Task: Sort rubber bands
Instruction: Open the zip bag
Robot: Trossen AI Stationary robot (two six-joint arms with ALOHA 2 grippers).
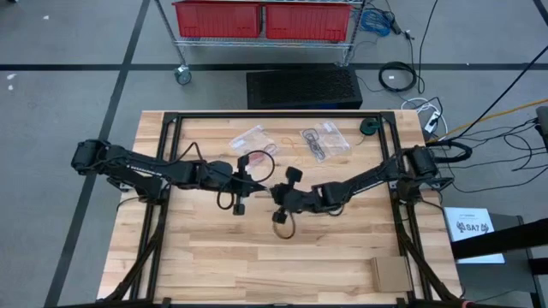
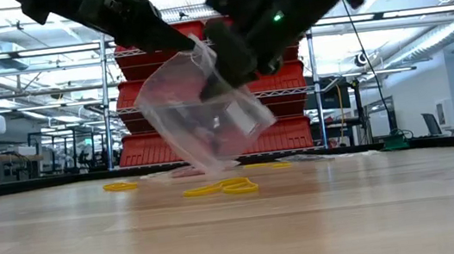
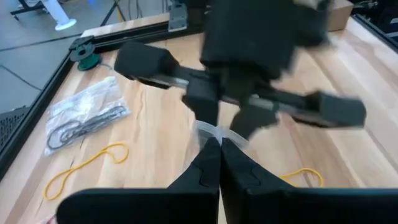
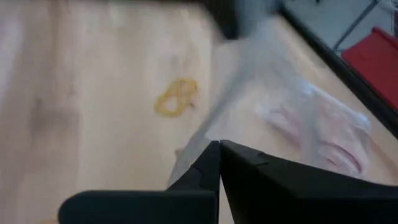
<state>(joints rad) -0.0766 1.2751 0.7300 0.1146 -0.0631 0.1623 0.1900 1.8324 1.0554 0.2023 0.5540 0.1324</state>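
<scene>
We are holding a clear, crumpled plastic bag [image 2: 204, 112] in the air above the middle of the wooden surface [image 1: 282, 265], with both sets of jaws clenched on it: the left gripper [image 1: 257, 185] pinches one edge and the right gripper [image 1: 276, 193] the other, the two nearly touching.

As far as we can judge, the sorting is only partly along. Two more flat clear bags [image 1: 251, 137] lie toward the far edge of the surface, one with reddish bands in it and another, the bag of dark bands [image 3: 84, 118], beside it. Thin yellow-tan rubber bands [image 2: 221, 187] lie loose on the wood under and near the held bag, so we take these as left to collect.

The overhead view gives us the layout and which arm is which, but the lifted bag barely shows there. The table-level view shows the bag hanging clear of the wood, tilted, and the yellow loops beneath it. Our left wrist view adds a loose yellow band [image 3: 84, 165] near the bag of dark bands; our right wrist view shows another yellow loop [image 4: 176, 96] lying alone.
</scene>
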